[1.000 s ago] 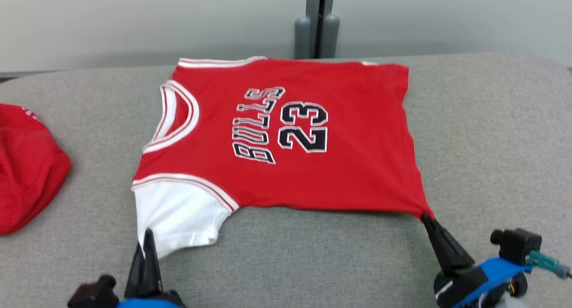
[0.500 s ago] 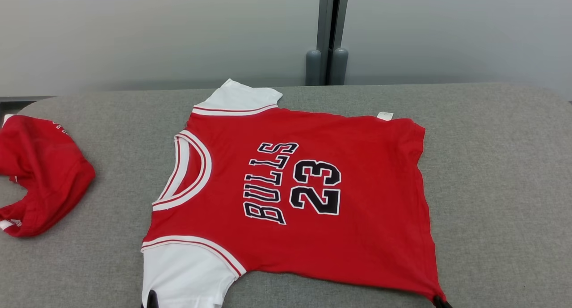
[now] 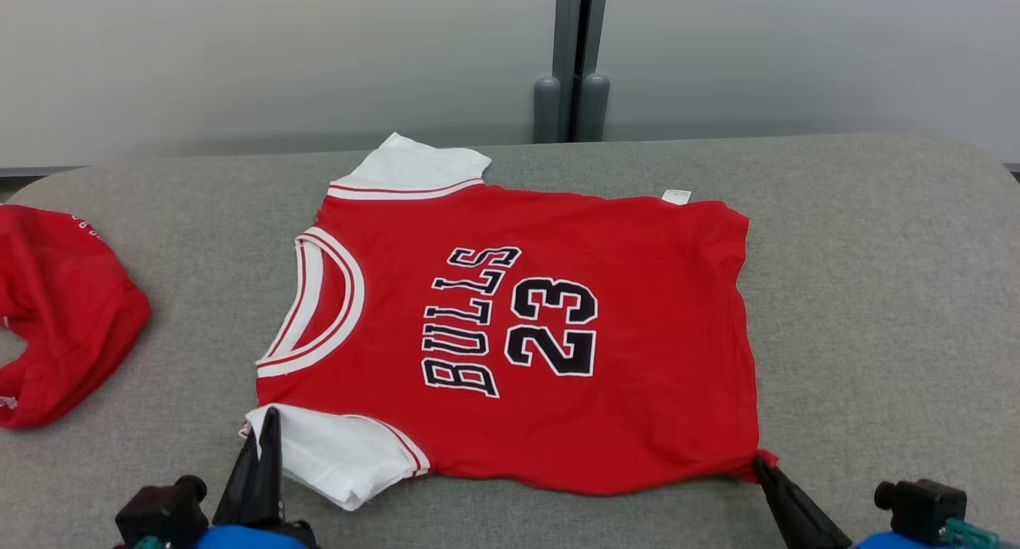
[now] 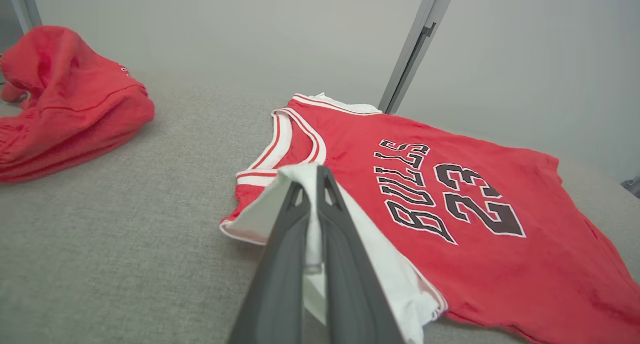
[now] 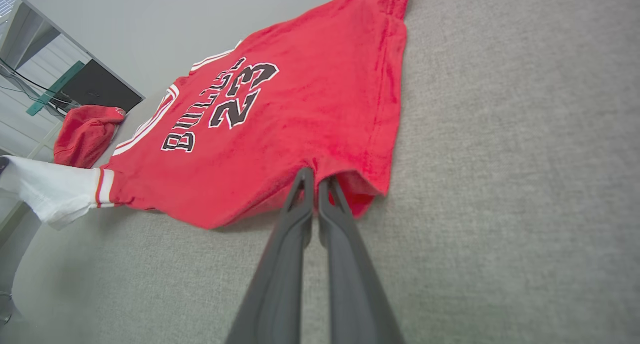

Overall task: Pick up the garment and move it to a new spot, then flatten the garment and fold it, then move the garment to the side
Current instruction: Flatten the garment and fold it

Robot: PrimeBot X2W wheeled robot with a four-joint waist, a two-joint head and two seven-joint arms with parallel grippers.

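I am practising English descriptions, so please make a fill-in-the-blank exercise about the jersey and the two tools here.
The left tool pinches a ____ sleeve of the jersey.
The right tool pinches a hem corner coloured ____.
The number printed on the jersey is ____.
Another red garment lies to the robot's ____.
Missing words: white; red; 23; left.

Left gripper point(image 3: 269, 415) and right gripper point(image 3: 758, 464) reach forward from the near side, fingers point(image 4: 345, 264) pinched shut on the jersey point(image 3: 637, 334).
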